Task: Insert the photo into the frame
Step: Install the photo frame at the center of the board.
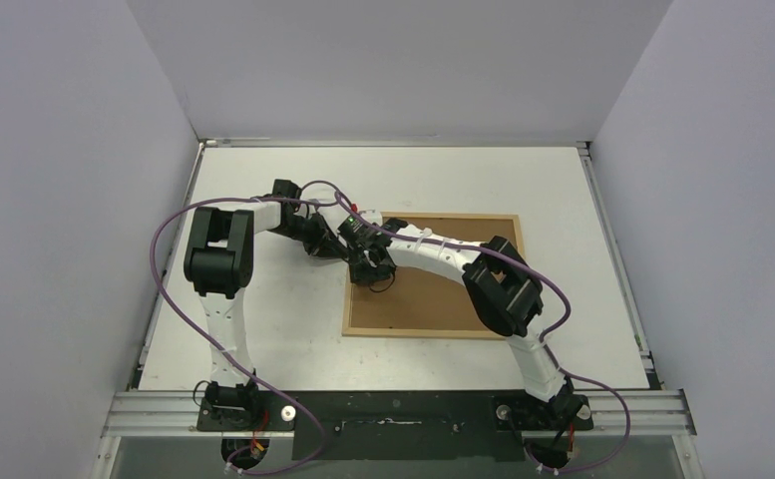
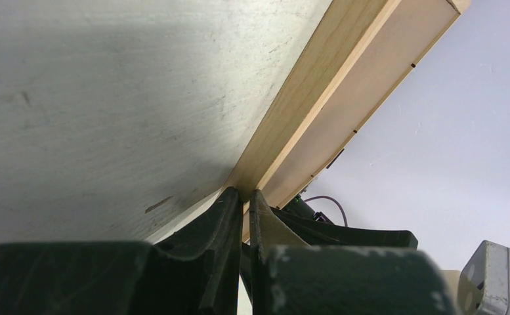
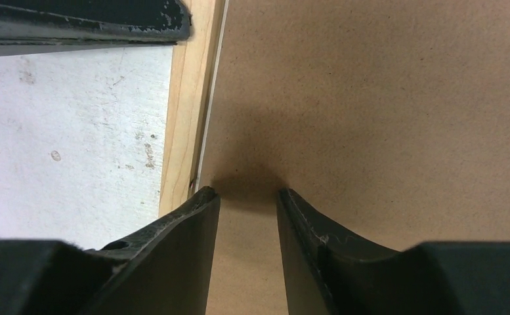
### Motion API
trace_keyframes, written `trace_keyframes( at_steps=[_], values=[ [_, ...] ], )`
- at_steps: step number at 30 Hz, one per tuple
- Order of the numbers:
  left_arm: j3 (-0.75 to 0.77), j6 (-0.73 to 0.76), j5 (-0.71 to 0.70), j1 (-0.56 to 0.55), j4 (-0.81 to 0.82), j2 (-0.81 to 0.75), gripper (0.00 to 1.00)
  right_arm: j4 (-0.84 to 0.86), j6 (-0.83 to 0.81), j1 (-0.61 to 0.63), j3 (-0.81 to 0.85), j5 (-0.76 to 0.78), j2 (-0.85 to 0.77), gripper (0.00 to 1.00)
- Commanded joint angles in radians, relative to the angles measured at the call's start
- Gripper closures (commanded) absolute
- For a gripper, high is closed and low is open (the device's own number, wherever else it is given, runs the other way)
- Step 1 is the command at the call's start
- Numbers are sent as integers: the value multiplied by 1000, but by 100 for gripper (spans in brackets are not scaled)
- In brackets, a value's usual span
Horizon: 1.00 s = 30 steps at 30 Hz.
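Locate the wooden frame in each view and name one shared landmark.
Top external: the frame lies centre-right, around the brown board.
Left wrist: its pale strip runs diagonally, bottom centre to top right, at the left gripper's fingertips.
Right wrist: vertical strip, left of centre.
Shared landmark: the white table beside that strip.

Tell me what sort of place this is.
Probably a robot lab test cell: plain white panel walls box in a scuffed white table, the left arm and right arm are bolted to an aluminium rail, and a wooden frame lies there.
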Motion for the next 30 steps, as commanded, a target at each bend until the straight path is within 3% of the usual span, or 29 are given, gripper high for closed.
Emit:
trace_keyframes(
  at_steps=[1,13,30],
  values=[
    [-47,49,-243,-3,-88,91,94,-85,-1,-3,-50,20,104,61],
    [-42,50,-241,-3,-91,98,94,5,26,-17,-86,-40,70,48],
    [-37,51,-239,-1,-96,103,95,-149,-2,2,-1,26,177,51]
  ],
)
